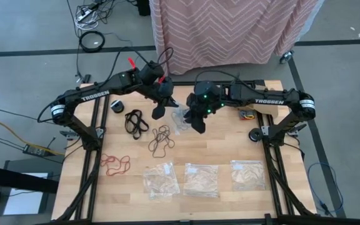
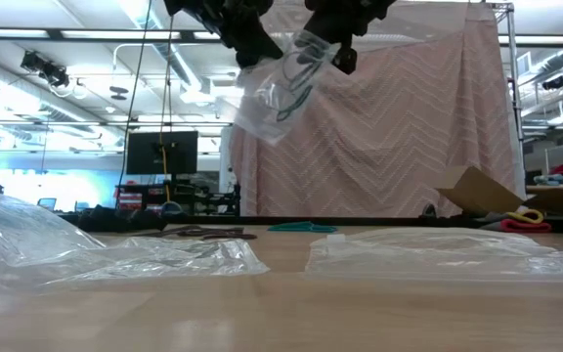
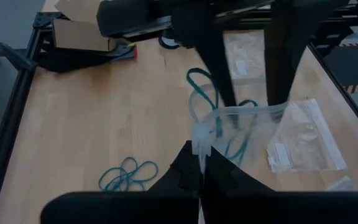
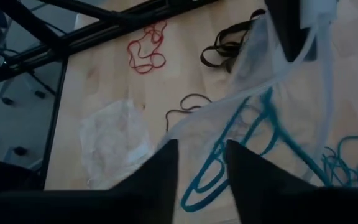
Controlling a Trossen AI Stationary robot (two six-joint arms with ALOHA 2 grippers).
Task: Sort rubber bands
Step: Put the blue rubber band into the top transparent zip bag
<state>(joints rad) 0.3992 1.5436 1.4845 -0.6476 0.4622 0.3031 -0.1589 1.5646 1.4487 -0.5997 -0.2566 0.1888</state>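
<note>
Near-edge bags: three flat clear bags (image 1: 200,180) lie in a row along the near edge of the table (image 1: 230,147), from the middle towards the right corner.
Red rubber bands (image 1: 114,164): a loose cluster near the left edge, just left of the first flat bag.
Black rubber bands (image 1: 136,120): a cluster left of centre, towards the far edge.
Dark brown rubber bands (image 1: 161,139): just right of the black ones and a little nearer, apart from them.
Left gripper (image 1: 158,111): mine, raised above the table's far middle; fingers pressed together on one edge of a held clear bag (image 2: 277,88).
Held clear bag: hangs in the air between my two grippers, mouth upward, well off the wood.
Teal rubber bands (image 4: 260,124): several loops inside and over the mouth of the held bag; more teal loops (image 3: 128,175) lie loose on the table below.
Right gripper (image 1: 199,125): mine, just right of the left one at the bag's mouth; fingers stand apart at either side of the bag's film. I cannot tell whether they grip a band.
</note>
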